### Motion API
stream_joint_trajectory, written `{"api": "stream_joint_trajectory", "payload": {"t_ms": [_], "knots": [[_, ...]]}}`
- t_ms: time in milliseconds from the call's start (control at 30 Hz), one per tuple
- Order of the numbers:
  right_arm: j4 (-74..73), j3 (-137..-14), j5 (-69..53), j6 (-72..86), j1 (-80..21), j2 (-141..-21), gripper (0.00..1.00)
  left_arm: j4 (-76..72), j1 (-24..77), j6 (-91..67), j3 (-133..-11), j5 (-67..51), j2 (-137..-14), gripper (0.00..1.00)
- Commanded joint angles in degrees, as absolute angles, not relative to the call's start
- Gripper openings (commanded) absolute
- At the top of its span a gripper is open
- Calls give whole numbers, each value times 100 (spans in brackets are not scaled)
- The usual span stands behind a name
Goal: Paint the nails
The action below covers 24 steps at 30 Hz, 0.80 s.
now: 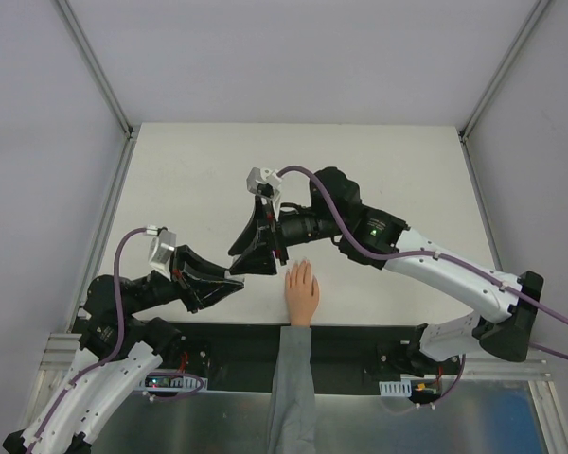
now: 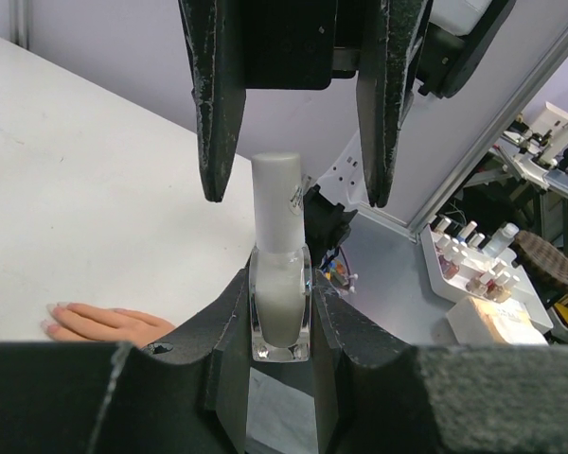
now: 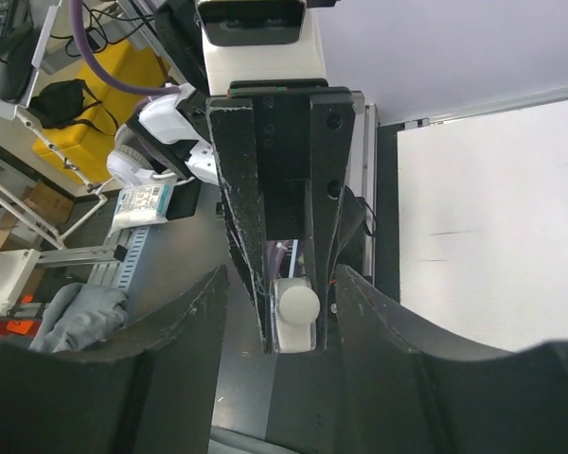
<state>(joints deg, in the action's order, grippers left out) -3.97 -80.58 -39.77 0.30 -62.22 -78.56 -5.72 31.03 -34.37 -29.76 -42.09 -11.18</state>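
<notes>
Nearest, left gripper (image 2: 282, 295) jaws clamp slick, prob. fragile glass bottle (image 2: 282, 322) low down, right gripper (image 2: 298, 197) jaws wide w/ smooth cap (image 2: 276, 203) btwn them, untouched, so grip cap mid-sides, gently; hand w/ tiny nails (image 2: 55, 307) lies on tabletop (image 2: 95, 189), off to one side of both jaws.

L arm (image 1: 123, 364) is folded low, L gripper (image 1: 235, 283) clamped on a bottle (image 2: 281, 303); R arm (image 1: 454, 274) is stretched across, R gripper (image 1: 250, 262) spread open, tips opp. L's.
</notes>
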Motion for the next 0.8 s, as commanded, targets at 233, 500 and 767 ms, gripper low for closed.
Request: {"api": "stream_joint_trajectory", "payload": {"t_ms": [233,500,767], "knots": [[448,-8130,-4570,404,-6205,-7989,30,-1388,3067,-3726,-3182,-4368,-1177,0],[396,-8025,-4527,369,-6205,-7963,4,-1503,3067,-3639,-3313,-4368,-1397,0],[-261,-7646,-2854,361,-6581,-7822,1,-889,3067,-2313,-3568,-3236,-1405,0]]}}
